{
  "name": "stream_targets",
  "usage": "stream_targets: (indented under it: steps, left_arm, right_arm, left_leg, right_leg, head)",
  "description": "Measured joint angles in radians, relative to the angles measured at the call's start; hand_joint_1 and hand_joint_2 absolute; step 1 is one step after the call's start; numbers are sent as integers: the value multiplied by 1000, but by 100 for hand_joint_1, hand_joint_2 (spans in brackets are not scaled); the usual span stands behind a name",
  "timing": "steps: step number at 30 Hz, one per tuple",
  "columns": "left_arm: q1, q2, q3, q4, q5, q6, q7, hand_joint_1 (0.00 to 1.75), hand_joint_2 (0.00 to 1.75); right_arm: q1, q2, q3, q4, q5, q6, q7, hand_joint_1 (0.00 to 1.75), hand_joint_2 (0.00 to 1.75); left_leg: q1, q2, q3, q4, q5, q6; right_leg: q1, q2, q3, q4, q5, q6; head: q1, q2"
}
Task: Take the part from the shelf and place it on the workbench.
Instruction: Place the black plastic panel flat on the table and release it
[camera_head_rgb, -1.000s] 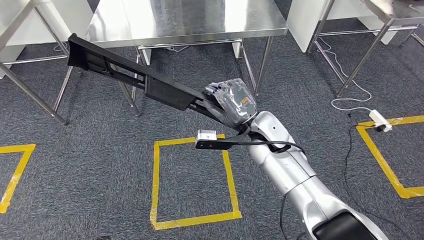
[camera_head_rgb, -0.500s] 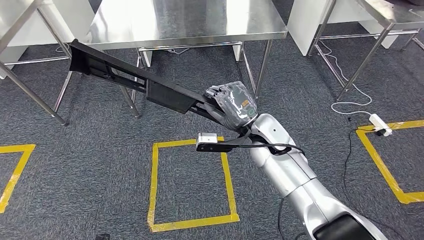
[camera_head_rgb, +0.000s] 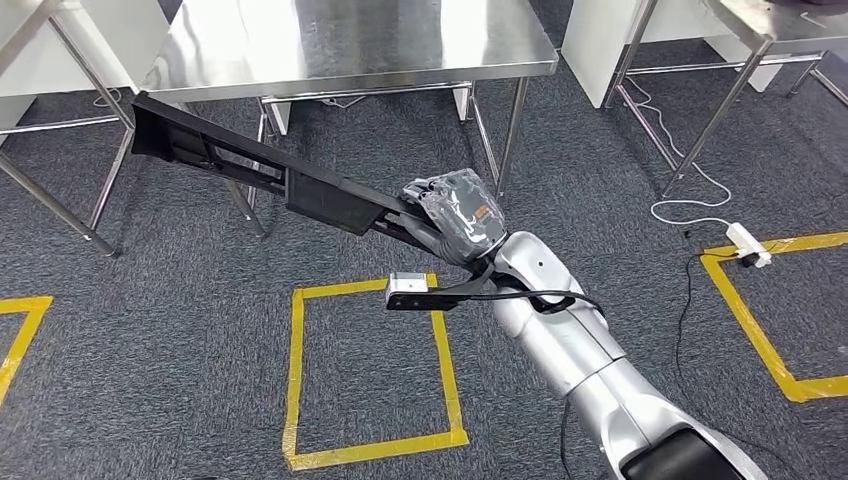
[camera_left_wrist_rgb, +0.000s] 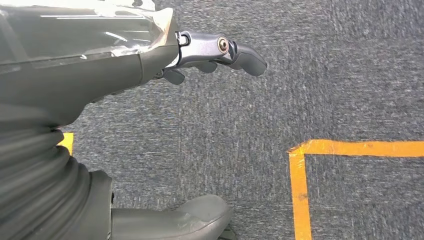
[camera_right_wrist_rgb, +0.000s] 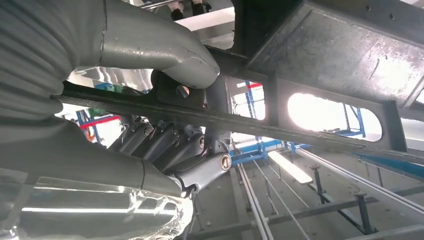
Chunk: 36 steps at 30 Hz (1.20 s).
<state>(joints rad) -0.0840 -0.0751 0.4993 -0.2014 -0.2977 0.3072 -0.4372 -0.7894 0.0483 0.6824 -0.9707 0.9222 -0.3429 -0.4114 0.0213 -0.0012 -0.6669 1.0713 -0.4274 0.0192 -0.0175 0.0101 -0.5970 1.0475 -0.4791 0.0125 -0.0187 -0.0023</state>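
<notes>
Leverage worries me: my right hand (camera_head_rgb: 455, 212) grips the long black part (camera_head_rgb: 265, 175) at one end (left hand (camera_left_wrist_rgb: 215, 52) slack, empty), so it may clip the desk (camera_head_rgb: 340, 45).

one black part (camera_head_rgb: 260, 172); three steel tables (camera_head_rgb: 340, 45)

Grey carpet floor (camera_head_rgb: 150, 400) carried yellow tape squares (camera_head_rgb: 365, 370); steel table (camera_head_rgb: 340, 40) stood on it. White power strip (camera_head_rgb: 747, 243) and cable lay right.
</notes>
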Motion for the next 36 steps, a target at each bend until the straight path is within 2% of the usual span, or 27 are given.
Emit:
stream_targets:
  steps: [2, 4, 5, 6, 9, 10, 11, 13, 15, 16, 17, 19, 21, 22, 24, 25, 26, 27, 28, 29, 30, 31, 34, 36]
  left_arm:
    - [0, 0, 0, 0, 0, 0, -1, 0, 175]
    - [1, -1, 0, 0, 0, 1, -2, 0, 175]
    - [1, -1, 0, 0, 0, 2, -2, 0, 175]
    - [1, -2, 0, 0, 0, 2, -2, 0, 175]
    - [1, -3, 0, 0, -1, 3, -3, 0, 175]
    - [2, -3, 0, 0, -2, 3, -3, 0, 175]
    - [2, -4, 0, 0, -3, 3, -3, 0, 175]
    - [3, -7, 0, 0, -5, 3, -3, 0, 175]
    - [2, -10, 0, 0, -6, 3, -1, 0, 175]
    - [2, -12, 0, 0, -6, 3, 0, 0, 175]
    - [2, -13, 0, 0, -6, 4, 1, 0, 175]
    - [2, -12, 0, -1, -6, 5, 2, 0, 175]
    - [1, -13, 0, -2, -6, 7, 2, 0, 175]
    - [1, -13, 1, -2, -6, 8, 2, 0, 175]
    - [2, -13, 1, -2, -7, 9, 2, 0, 175]
    - [3, -12, 1, -2, -7, 9, 2, 0, 175]
    - [4, -12, 1, -2, -7, 9, 2, 0, 175]
    - [4, -11, 1, -2, -7, 9, 2, 0, 175]
    - [4, -10, 1, -2, -8, 9, 2, 0, 175]
    - [4, -9, 1, -2, -9, 8, 2, 0, 175]
    - [3, -9, 1, -2, -11, 8, 2, 0, 175]
    - [1, -9, 1, -2, -13, 7, 2, 0, 175]
    - [-1, -9, 0, -2, -18, 5, 3, 0, 175]
    - [-2, -9, 1, -2, -21, 4, 3, 0, 175]
  right_arm:
    - [-1, 0, 1, 0, -1, 0, 0, 175, 175]
    - [-1, 0, 1, -1, -4, 0, 0, 175, 175]
    - [-3, -1, 1, -1, -5, -1, 0, 175, 175]
    - [-4, -2, 0, -1, -7, -1, -1, 175, 175]
    - [-1, -9, 1, 0, -12, -1, -1, 175, 175]
    - [2, -13, 0, 0, -14, -1, 0, 175, 175]
    - [4, -16, -1, 0, -16, -1, 0, 175, 175]
    - [3, -21, -4, -1, -20, -1, 2, 175, 175]
    - [0, -25, -7, -2, -23, -1, 4, 175, 175]
    - [-1, -26, -8, -3, -24, -1, 4, 175, 175]
    - [-2, -27, -8, -4, -25, -1, 5, 175, 175]
    - [-1, -28, -9, -6, -25, -2, 7, 175, 175]
    - [-1, -26, -10, -11, -25, -2, 9, 175, 175]
    - [-2, -24, -10, -12, -25, -2, 10, 175, 175]
    - [0, -22, -9, -13, -24, -1, 12, 175, 175]
    - [3, -22, -9, -13, -23, -1, 14, 175, 175]
    - [7, -23, -9, -13, -23, 0, 15, 175, 175]
    - [10, -24, -9, -13, -23, 0, 16, 175, 175]
    - [11, -25, -10, -13, -22, 0, 17, 175, 175]
    - [11, -26, -11, -14, -22, 0, 17, 175, 175]
    - [9, -27, -12, -14, -22, 0, 18, 175, 175]
    - [8, -28, -13, -15, -22, 0, 18, 175, 175]
    - [6, -30, -15, -15, -19, 0, 19, 175, 175]
    - [3, -31, -18, -15, -16, -1, 19, 175, 175]
  left_leg:
    - [-9, -1, 8, -19, -4, 2]
    - [-8, -3, 18, -33, -1, 8]
    - [-6, -3, 25, -41, 1, 12]
    - [-5, -4, 31, -48, 3, 17]
    - [-11, -6, 36, -49, -2, 26]
    - [-15, -7, 38, -49, -4, 29]
    - [-18, -10, 40, -49, -6, 30]
    - [-24, -14, 48, -49, -11, 31]
    - [-30, -16, 54, -48, -18, 26]
    - [-31, -17, 55, -48, -21, 23]
    - [-31, -17, 56, -48, -23, 19]
    - [-28, -16, 57, -45, -29, 10]
    - [-25, -13, 40, -5, -55, -4]
    - [-21, -11, 17, 43, -78, -11]
    - [-9, -8, -51, 168, -125, -26]
    - [-2, -6, -78, 208, -131, -33]
    - [3, -4, -88, 212, -117, -39]
    - [9, -2, -76, 176, -86, -45]
    - [15, 0, -48, 112, -46, -50]
    - [17, 1, -15, 46, -19, -56]
    - [17, 0, 13, -7, -3, -55]
    - [15, -1, 29, -37, 0, -50]
    - [5, -4, 40, -51, -7, -21]
    - [1, -4, 50, -57, -7, -1]
  right_leg:
    - [2, -1, 1, -5, -3, 9]
    - [2, -4, 0, -6, -7, 19]
    - [3, -5, -8, 11, -15, 22]
    - [4, -7, -27, 48, -30, 22]
    - [5, -8, -131, 226, -86, 14]
    - [6, -8, -151, 251, -86, 16]
    - [7, -8, -151, 236, -69, 19]
    - [12, -8, -101, 113, -7, 25]
    - [21, -8, -45, 1, 38, 16]
    - [23, -8, -33, -21, 46, 9]
    - [25, -8, -28, -27, 47, 3]
    - [17, -8, -21, -35, 49, -6]
    - [5, -9, -7, -47, 49, -16]
    - [3, -10, 0, -50, 48, -21]
    - [2, -10, 8, -51, 43, -27]
    - [1, -10, 10, -51, 40, -28]
    - [-1, -10, 12, -50, 38, -26]
    - [-3, -10, 16, -50, 34, -22]
    - [-6, -9, 19, -48, 30, -15]
    - [-7, -8, 22, -46, 25, -8]
    - [-6, -7, 23, -44, 21, 0]
    - [-4, -7, 23, -43, 17, 7]
    - [0, -8, 22, -48, 13, 25]
    - [-1, -10, 4, -8, -6, 30]
  head:
    - [0, 0]
    - [1, 0]
    - [2, 0]
    - [2, 0]
    - [3, 0]
    - [3, 0]
    - [3, 0]
    - [3, 0]
    - [1, 0]
    - [0, 0]
    - [-1, 0]
    - [-1, 0]
    - [-6, 0]
    - [-9, 0]
    - [-11, 0]
    - [-11, 0]
    - [-11, 0]
    - [-11, 0]
    - [-11, 0]
    - [-12, 0]
    - [-13, 0]
    - [-15, 0]
    - [-16, 0]
    - [-14, 0]
